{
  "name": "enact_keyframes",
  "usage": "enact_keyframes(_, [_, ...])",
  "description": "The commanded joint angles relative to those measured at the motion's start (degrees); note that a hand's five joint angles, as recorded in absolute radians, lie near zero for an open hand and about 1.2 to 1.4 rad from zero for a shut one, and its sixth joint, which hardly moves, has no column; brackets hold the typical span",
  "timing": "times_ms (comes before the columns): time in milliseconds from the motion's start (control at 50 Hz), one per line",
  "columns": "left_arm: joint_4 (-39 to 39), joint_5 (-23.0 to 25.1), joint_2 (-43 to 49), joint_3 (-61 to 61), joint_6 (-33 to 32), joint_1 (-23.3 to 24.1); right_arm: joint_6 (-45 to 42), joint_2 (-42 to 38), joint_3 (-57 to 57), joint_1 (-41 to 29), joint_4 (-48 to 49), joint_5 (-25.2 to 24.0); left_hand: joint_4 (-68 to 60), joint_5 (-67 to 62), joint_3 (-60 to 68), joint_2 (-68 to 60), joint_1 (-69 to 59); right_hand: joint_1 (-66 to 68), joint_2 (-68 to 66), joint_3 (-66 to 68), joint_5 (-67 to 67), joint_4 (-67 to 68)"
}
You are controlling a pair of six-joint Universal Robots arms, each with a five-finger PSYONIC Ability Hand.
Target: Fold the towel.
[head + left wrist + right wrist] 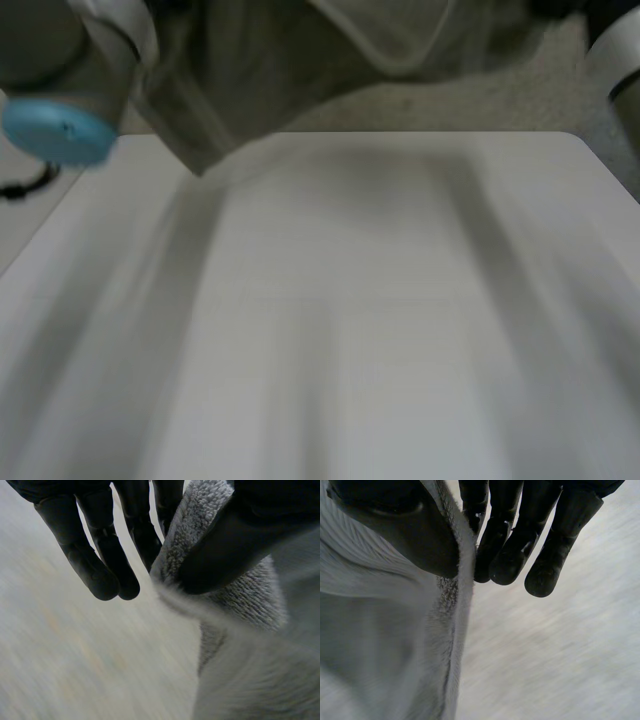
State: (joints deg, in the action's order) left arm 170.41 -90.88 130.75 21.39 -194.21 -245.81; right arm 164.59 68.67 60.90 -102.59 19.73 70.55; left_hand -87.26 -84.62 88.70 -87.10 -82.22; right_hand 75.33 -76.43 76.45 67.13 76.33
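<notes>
The grey towel (300, 60) hangs in the air over the far part of the white table (380, 300), its lower edge well above the tabletop. In the left wrist view my left hand (100, 555) pinches an edge of the towel (240, 605) between its thumb and one finger, the other fingers hanging straight beside it. My right hand (520, 545) holds the towel (380, 630) the same way, with its thumb pressing the towel's edge against a finger. Below each hand the cloth drops away.
My left arm's blue cap (60, 130) is at the table's far left corner. My right arm (615, 50) is at the far right. Carpet (480, 100) lies beyond the table's far edge.
</notes>
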Motion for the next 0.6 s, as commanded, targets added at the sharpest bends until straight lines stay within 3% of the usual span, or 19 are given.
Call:
enact_keyframes(20, [-1.0,4.1,0.3,23.7,-5.4,-0.9,-9.6,-6.3,5.6,-0.3,-9.1,-6.6,7.3,14.6,-8.7,7.1,2.2,4.7,-3.6,3.6,2.9,3.7])
enact_keyframes(120, [4.8,5.4,-0.3,43.4,-16.6,-1.0,-19.9,-13.0,9.8,0.0,-14.8,-6.3,7.3,14.6,-8.7,7.1,2.2,4.7,-3.6,3.6,2.9,3.7])
enact_keyframes(220, [10.5,5.4,-3.0,54.0,-22.8,-0.9,-23.6,-14.8,11.0,0.4,-20.9,-5.9,7.3,14.6,-8.7,7.1,2.2,4.7,-3.6,3.6,2.9,3.7])
enact_keyframes(400, [14.2,5.2,-11.0,62.1,-22.6,-0.6,-20.7,-10.4,13.8,2.2,-24.5,-3.2,7.3,14.6,-8.7,7.1,2.2,4.7,-3.6,3.6,2.9,3.7])
enact_keyframes(480, [14.3,5.2,-13.1,63.9,-21.6,0.1,-17.0,-9.9,14.1,2.9,-25.6,1.2,7.3,14.6,-8.7,7.1,2.2,4.7,-3.6,3.6,2.9,3.7])
enact_keyframes(600, [14.4,5.1,-14.8,65.4,-20.0,1.6,-19.6,-10.7,14.4,2.4,-27.9,8.1,7.3,14.6,-8.7,7.1,2.2,4.7,-3.6,3.6,2.9,3.7])
